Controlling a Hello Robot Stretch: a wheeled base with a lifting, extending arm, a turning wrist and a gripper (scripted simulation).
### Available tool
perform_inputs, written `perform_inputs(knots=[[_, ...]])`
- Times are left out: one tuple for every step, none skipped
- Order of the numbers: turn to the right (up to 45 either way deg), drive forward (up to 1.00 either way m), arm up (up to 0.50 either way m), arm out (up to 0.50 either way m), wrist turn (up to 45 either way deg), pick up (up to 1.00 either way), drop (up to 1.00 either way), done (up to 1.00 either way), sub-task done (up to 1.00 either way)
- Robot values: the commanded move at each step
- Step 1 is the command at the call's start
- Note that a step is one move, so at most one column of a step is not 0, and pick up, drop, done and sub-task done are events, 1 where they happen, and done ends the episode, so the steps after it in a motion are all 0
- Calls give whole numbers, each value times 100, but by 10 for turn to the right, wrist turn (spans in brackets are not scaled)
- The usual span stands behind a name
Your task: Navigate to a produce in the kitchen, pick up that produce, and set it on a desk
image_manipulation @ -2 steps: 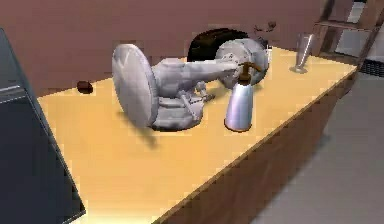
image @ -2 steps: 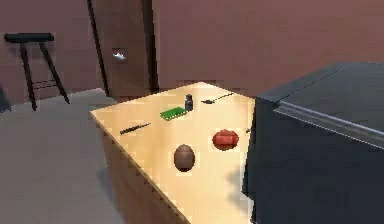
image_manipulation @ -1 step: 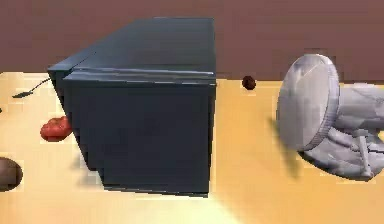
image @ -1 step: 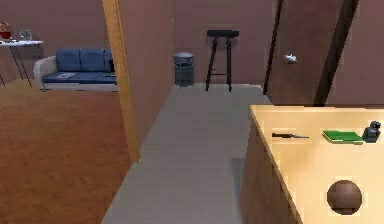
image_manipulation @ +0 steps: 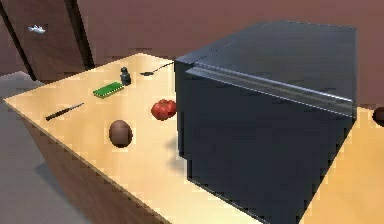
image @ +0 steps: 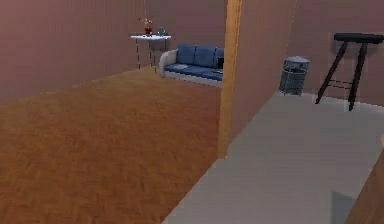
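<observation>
Grey floor (image: 290, 150) close ahead, blue sofa (image: 195, 62) far off. Sideways, dark box (image_manipulation: 270, 110) nearest on surface (image_manipulation: 90, 125), red produce (image_manipulation: 164, 108) just beside it. Seemingly near navigation's end; next, extend and grasp. Cannot tell tool's state.

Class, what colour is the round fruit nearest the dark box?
The fruit is red; see arm side view.
</observation>
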Motion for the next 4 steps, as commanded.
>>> perform_inputs(knots=[[0,0,50,0,0,0,0,0,0],[0,0,38,0,0,0,0,0,0],[0,0,0,42,0,0,0,0,0],[0,0,0,0,450,0,0,0,0]])
